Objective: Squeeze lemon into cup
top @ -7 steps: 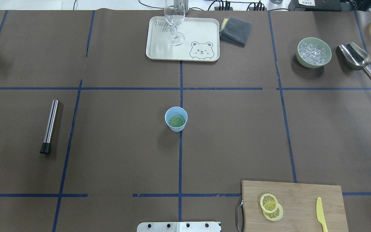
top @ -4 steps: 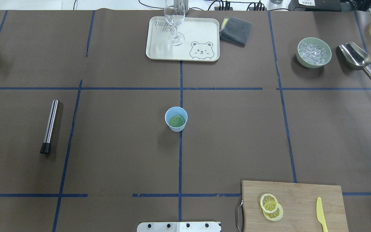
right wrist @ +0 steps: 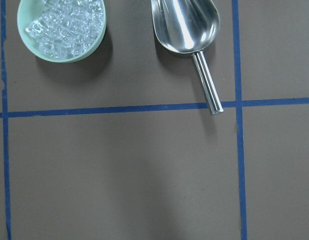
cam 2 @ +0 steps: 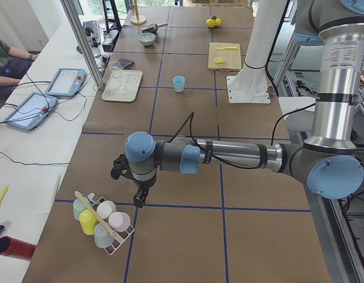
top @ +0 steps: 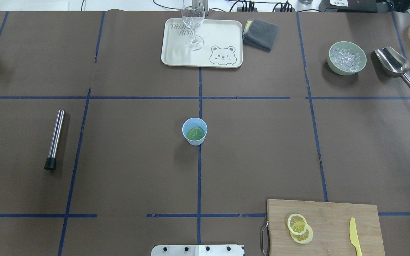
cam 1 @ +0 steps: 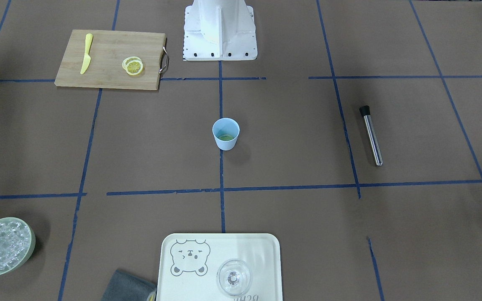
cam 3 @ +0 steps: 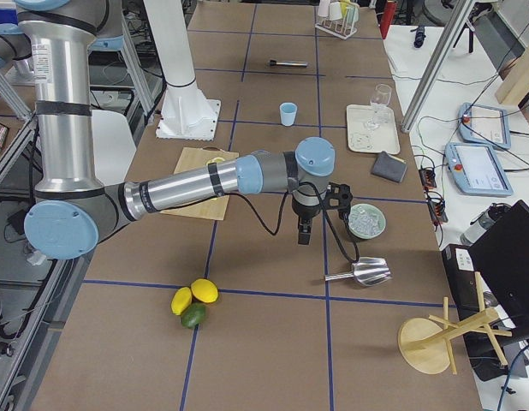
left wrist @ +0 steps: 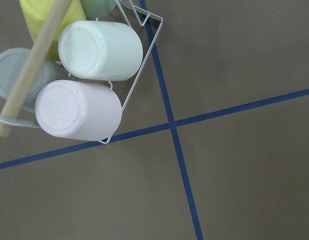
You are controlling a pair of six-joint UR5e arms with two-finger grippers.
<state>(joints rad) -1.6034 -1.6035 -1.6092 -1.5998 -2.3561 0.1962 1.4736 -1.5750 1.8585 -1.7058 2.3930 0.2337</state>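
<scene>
The pale-blue cup (top: 194,131) stands upright at the table's middle, also in the front view (cam 1: 226,133); a green round slice lies in its bottom. Two lemon slices (top: 299,228) overlap on the wooden cutting board (top: 333,213) at the near right, beside a yellow plastic knife (top: 355,236). My left gripper (cam 2: 136,200) shows only in the left side view, hanging over the table next to a cup rack (cam 2: 102,221); it is open. My right gripper (cam 3: 303,235) shows only in the right side view, near the ice bowl (cam 3: 366,220); it is open.
A tray (top: 222,35) with a clear glass (top: 193,21) and a grey cloth (top: 261,33) are at the back. A green bowl of ice (top: 346,58) and a metal scoop (top: 395,65) are back right. A steel muddler (top: 54,139) lies at the left.
</scene>
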